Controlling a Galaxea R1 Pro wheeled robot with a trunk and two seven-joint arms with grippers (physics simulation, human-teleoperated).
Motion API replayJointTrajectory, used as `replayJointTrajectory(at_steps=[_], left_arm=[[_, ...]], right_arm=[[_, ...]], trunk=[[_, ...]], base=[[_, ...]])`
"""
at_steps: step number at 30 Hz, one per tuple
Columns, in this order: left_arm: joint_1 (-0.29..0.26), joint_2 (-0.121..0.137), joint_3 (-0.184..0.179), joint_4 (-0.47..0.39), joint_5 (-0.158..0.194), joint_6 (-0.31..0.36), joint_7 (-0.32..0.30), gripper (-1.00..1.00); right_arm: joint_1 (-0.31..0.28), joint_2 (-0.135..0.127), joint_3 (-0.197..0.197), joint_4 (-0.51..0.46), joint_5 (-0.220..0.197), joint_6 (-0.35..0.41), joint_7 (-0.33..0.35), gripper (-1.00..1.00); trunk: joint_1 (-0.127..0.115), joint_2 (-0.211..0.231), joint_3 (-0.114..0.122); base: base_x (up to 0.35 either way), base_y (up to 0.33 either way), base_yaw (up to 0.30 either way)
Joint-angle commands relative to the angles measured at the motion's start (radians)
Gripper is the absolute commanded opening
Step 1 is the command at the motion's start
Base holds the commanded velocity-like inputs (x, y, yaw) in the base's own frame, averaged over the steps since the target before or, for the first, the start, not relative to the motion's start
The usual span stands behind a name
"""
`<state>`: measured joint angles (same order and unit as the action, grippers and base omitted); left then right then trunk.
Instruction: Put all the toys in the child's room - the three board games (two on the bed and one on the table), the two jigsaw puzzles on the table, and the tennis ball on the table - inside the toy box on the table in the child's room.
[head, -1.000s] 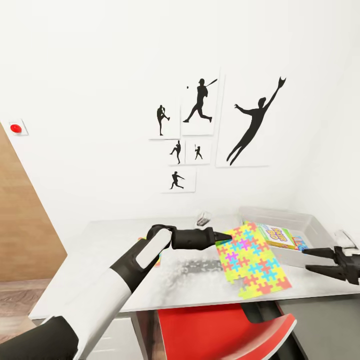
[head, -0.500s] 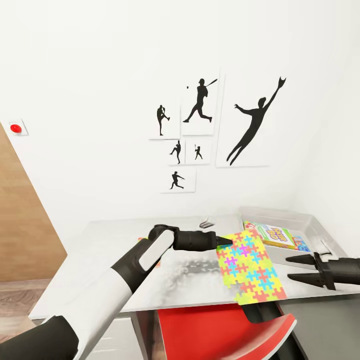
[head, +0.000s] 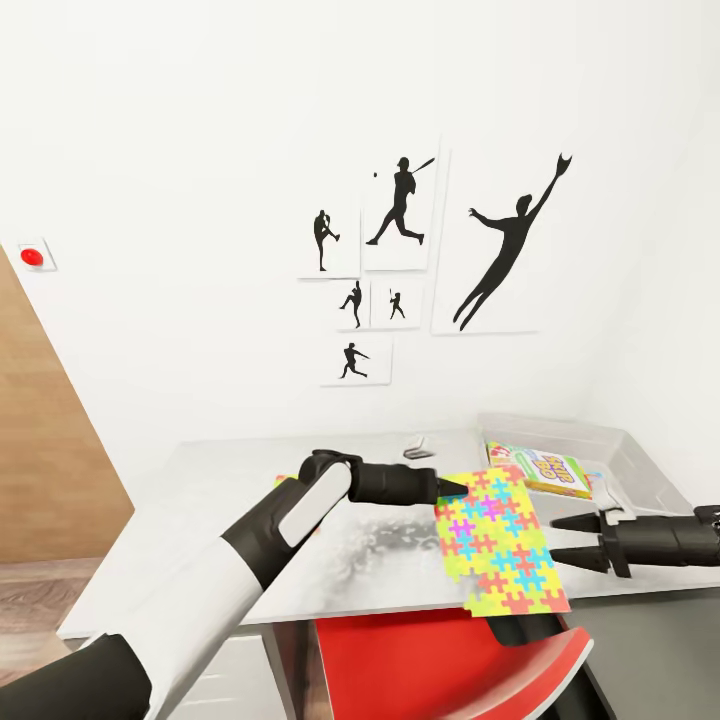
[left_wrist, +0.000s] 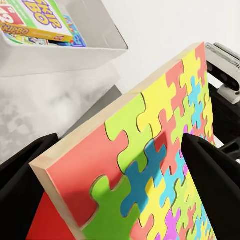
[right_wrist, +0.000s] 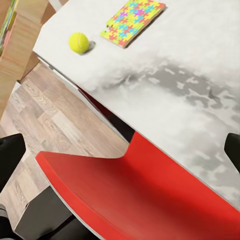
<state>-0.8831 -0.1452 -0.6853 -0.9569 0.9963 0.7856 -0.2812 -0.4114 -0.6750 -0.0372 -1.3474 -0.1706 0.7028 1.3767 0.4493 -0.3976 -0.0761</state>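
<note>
Jigsaw puzzle (head: 497, 540) hangs tilted in the left hand (head: 452, 489), clamped on its edge; right hand (head: 560, 540), at 3 o'clock, gapes empty.

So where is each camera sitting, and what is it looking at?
Head view: on the robot's head, looking down over the table, both arms showing; left gripper holds the jigsaw puzzle.
Left wrist view: by the left gripper, facing the held puzzle and toy box; its fingers show.
Right wrist view: by the right gripper, facing the tennis ball, second puzzle and red chair.
Shared: the table.
</note>
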Motion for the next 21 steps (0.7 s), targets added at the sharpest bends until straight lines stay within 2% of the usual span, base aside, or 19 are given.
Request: replayJointTrajectory(at_steps=[1, 10, 21], left_arm=[[-0.001, -0.015, -0.011, 0.0, 0.017, 0.006, -0.004, -1.0], [-0.001, -0.017, -0.025, -0.01, 0.014, -0.006, 0.006, -1.0], [0.001, -0.016, -0.047, -0.056, 0.014, -0.021, 0.085, -1.0]], right_arm=[[-0.001, 0.001, 0.0, -0.001, -0.007, 0.012, 0.005, 1.0], [-0.005, 0.01, -0.001, -0.001, 0.01, 0.033, 0.005, 1.0], [-0.006, 0.012, -0.002, -0.001, 0.015, 0.05, 0.005, 1.0]], trunk=[[0.001, -0.002, -0.002], [0.001, -0.002, -0.002], [0.001, -0.002, -0.002]], base=[[0.0, 0.0, 0.0], [0.0, 0.0, 0.0], [0.0, 0.0, 0.0]])
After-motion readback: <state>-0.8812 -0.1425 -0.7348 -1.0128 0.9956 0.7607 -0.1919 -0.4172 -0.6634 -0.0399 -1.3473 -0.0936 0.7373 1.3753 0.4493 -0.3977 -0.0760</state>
